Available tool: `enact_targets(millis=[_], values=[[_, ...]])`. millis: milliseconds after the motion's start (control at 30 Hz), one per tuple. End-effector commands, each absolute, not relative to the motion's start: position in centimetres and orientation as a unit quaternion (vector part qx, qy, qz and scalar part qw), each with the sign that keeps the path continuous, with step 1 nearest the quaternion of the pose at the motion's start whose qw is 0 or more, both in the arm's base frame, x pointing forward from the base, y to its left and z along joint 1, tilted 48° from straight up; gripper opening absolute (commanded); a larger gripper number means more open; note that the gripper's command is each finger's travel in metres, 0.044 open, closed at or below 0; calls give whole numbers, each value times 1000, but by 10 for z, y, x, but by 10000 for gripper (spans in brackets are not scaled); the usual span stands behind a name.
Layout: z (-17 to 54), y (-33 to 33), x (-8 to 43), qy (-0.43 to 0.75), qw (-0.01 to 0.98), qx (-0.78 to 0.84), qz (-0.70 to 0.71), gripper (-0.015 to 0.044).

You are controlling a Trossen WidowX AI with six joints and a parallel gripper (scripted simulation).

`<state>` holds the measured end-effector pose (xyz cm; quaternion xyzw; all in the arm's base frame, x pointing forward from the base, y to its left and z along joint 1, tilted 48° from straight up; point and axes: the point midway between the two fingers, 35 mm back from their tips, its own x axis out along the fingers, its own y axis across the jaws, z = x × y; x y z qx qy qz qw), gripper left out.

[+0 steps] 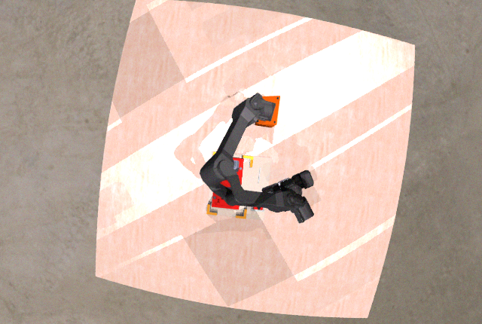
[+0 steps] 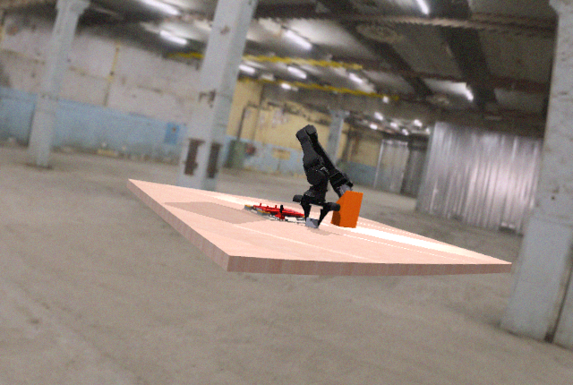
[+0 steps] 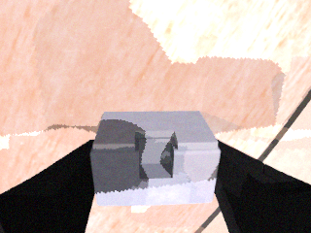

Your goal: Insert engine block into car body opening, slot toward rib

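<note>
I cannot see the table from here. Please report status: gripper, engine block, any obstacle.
Gripper shut on engine block, fingers at both sides. Block on the table, not in the car body. No obstacle seen near it.
</note>
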<state>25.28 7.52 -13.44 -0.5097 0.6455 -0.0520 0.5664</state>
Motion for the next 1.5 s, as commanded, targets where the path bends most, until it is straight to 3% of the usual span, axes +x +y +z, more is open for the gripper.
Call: enact_targets(millis=[0,200,1467], values=[[-135,74,252,645,564,-512,-51,157],[-133,78,253,639,555,-532,-31,0],[-57,155,228,646,564,-512,-44,0]])
